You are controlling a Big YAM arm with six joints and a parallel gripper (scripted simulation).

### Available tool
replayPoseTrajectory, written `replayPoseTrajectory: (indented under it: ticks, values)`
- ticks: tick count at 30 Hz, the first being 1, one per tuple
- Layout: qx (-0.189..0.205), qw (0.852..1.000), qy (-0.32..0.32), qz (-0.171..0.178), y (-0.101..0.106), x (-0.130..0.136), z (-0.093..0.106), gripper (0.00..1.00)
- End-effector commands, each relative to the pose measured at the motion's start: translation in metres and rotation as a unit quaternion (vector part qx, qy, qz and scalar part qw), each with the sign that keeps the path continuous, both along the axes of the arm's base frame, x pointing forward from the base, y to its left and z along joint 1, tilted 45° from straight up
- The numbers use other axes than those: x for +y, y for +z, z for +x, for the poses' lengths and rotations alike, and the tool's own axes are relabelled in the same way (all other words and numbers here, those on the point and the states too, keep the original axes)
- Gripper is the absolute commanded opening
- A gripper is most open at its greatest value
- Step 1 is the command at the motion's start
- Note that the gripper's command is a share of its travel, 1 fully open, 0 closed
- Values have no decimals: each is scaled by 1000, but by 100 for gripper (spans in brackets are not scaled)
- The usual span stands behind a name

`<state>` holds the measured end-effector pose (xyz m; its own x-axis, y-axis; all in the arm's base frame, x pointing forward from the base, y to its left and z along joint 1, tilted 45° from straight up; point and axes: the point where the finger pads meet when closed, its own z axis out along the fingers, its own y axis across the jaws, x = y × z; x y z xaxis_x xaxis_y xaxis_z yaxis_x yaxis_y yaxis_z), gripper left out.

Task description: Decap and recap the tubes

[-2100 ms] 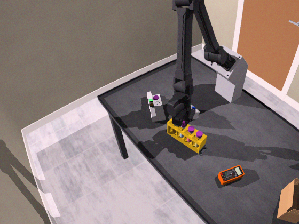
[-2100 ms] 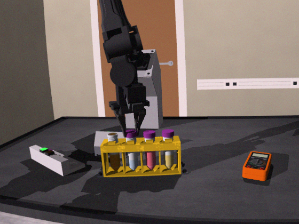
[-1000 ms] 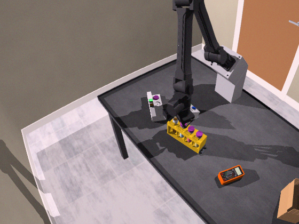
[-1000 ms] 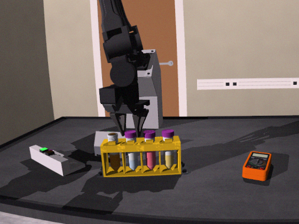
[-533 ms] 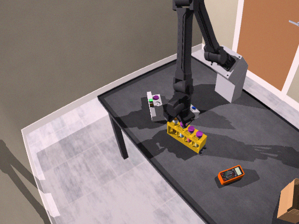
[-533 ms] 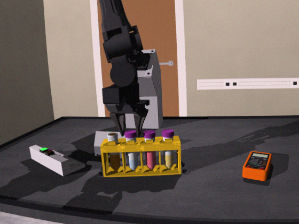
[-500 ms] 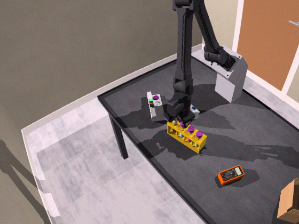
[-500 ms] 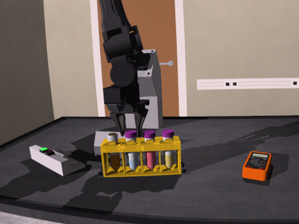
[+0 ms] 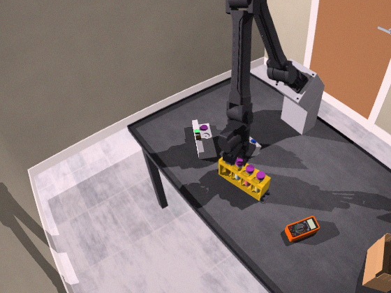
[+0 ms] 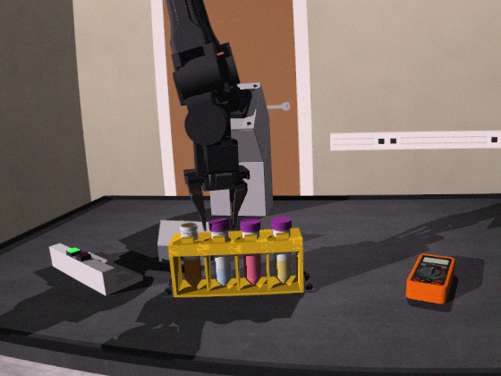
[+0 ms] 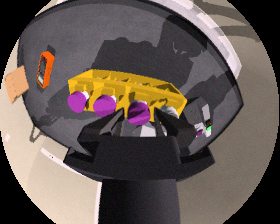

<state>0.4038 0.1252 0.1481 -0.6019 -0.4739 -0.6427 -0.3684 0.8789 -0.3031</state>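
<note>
YELLOW RACK, MID-JOB: The robot's hand (image 9: 234,159) (image 10: 219,228) (image 11: 139,110), part-open w/ nothing gripped, hovers over the base side of the yellow rack (image 9: 264,189) (image 10: 237,246) (image 11: 160,82), its fingertips on either side of tube 3's cap (image 9: 239,162) (image 10: 219,226) (image 11: 138,114). That cap sits on its tube, second from the rack's R end as seen from the base, and looks slightly tilted in the ext. view; contact w/ the fingers can't be told. The tube's long axis runs approx. vertical, so the coming grip prob. needs a short drop straight along it, then a twist. Bare-topped tube 4 (image 10: 189,232) (image 11: 170,111) stands next door, at the rack's R end.
</note>
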Motion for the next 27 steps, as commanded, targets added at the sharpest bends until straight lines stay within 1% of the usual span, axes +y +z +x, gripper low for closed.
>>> replayPoseTrajectory:
  ticks: [1,8,9,23,24,27]
  values:
    - [-18,996,72,-57,7,6,-2,49]
    - [-20,996,71,-56,8,5,-2,49]
    - [-13,996,63,-56,7,3,2,0]
    - [-13,996,63,-56,7,3,2,0]
    - [-19,998,51,-37,8,5,-2,0]
    - [-13,1000,15,-3,7,4,-2,0]
